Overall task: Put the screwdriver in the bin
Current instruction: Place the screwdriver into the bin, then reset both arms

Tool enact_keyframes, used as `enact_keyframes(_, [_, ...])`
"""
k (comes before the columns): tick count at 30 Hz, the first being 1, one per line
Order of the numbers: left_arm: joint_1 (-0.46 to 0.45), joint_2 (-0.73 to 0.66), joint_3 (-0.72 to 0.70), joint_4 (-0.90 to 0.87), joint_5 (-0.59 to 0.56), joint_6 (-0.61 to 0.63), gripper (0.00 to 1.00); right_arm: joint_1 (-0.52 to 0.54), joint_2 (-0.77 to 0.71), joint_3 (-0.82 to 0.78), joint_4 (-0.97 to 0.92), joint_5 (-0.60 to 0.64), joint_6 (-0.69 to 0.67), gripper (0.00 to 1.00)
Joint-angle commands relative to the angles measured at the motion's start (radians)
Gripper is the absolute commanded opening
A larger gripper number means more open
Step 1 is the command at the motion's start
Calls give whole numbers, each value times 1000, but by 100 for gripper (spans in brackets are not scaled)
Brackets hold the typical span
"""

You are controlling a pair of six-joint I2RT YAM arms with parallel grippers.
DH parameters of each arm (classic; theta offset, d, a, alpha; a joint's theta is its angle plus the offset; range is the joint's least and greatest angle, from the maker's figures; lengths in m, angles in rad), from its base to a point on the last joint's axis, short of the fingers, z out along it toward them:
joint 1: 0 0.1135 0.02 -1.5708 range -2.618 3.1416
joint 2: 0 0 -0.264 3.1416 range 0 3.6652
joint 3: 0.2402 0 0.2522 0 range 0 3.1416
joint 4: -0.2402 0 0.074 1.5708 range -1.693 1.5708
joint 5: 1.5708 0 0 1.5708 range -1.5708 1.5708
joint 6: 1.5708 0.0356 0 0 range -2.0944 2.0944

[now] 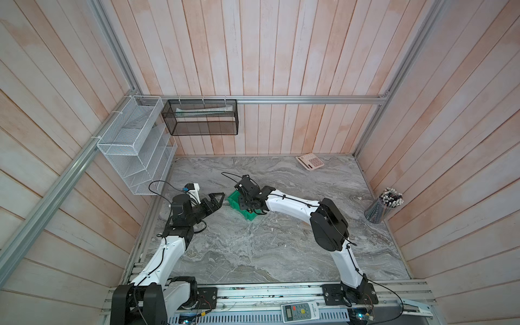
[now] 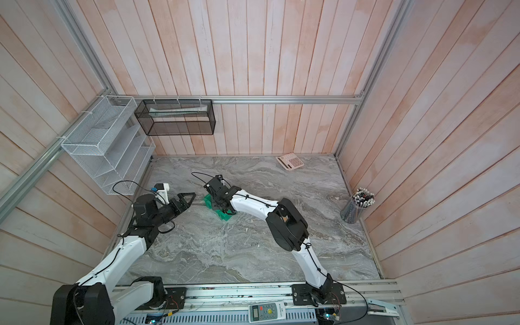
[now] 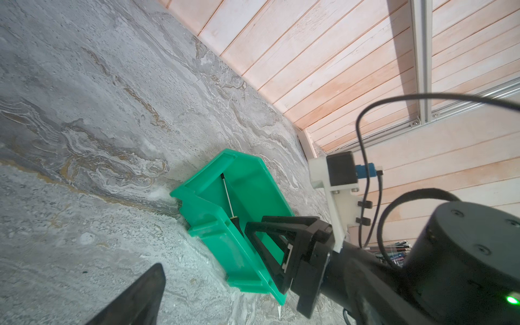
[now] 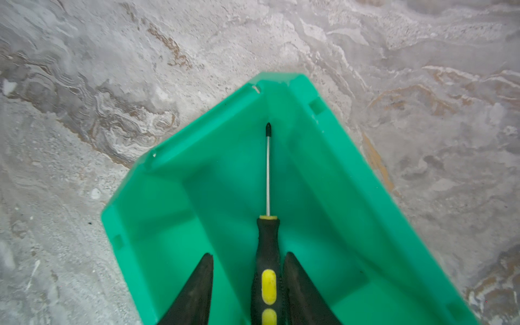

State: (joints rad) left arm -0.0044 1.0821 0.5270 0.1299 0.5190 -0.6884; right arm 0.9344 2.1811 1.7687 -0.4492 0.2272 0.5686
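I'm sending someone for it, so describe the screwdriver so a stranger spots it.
On the marble tabletop, find the green bin. Inside is the screwdriver, tip toward a corner. Alone there, it has a black-and-yellow handle and thin metal shaft.

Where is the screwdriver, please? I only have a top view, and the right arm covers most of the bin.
Observer: The right wrist view shows the screwdriver inside the bin, tip toward a corner.
Operator: Thanks. Is it clamped?
Observer: No; the right gripper has parted jaws, and green shows between one finger and the handle.
Operator: Does the shaft overhang the rim?
Observer: No; the left wrist view shows the shaft within the walls.
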Motion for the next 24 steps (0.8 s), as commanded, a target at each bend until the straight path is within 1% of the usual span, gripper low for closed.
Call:
enact_keyframes(1, [6,-12,2,13,-3,-19,100,1,-93,-36,100,-1,-23,53])
enact_keyframes(2, [6,-13,4,11,-8,-23,100,-2,-114,-50,129,-4,-31,55])
enact_keyframes(4, [6,-19,11,9,-24,-29,100,-9,-152,-73,168,-5,-42,63])
enact_keyframes(5, [6,-19,17,4,-33,-31,100,-15,-175,-89,190,-5,-50,65])
enact_keyframes(6, [6,-19,26,4,-37,-33,100,-22,-198,-107,216,-7,-57,71])
enact_keyframes(7, [6,-19,34,4,-42,-35,100,-32,-221,-129,242,-11,-62,73])
enact_keyframes(8, [6,-16,47,3,-46,-38,100,-43,-254,-156,271,-10,-71,79])
enact_keyframes(11, [4,-8,91,-1,-53,-40,100,-85,-369,-268,362,14,-106,89])
enact_keyframes(12, [3,-7,107,-1,-57,-35,100,-102,-416,-319,390,38,-118,96])
enact_keyframes(13, [-1,-7,121,-2,-67,-27,100,-119,-455,-363,414,56,-128,99])
enact_keyframes(15, [-3,-13,151,-13,-100,-3,100,-175,-562,-472,466,93,-140,98])
enact_keyframes(17, [-7,-25,167,-21,-156,22,100,-241,-664,-591,500,137,-116,98])
enact_keyframes(19, [-9,-45,153,-2,-234,31,100,-334,-755,-691,519,152,-84,98])
enact_keyframes(21, [-10,-68,114,52,-310,40,100,-444,-836,-776,512,160,-64,98])
enact_keyframes(22, [-9,-75,96,82,-343,48,100,-486,-868,-811,512,184,-61,98])
enact_keyframes(24, [-9,-89,62,130,-422,80,100,-574,-938,-905,531,285,-54,98])
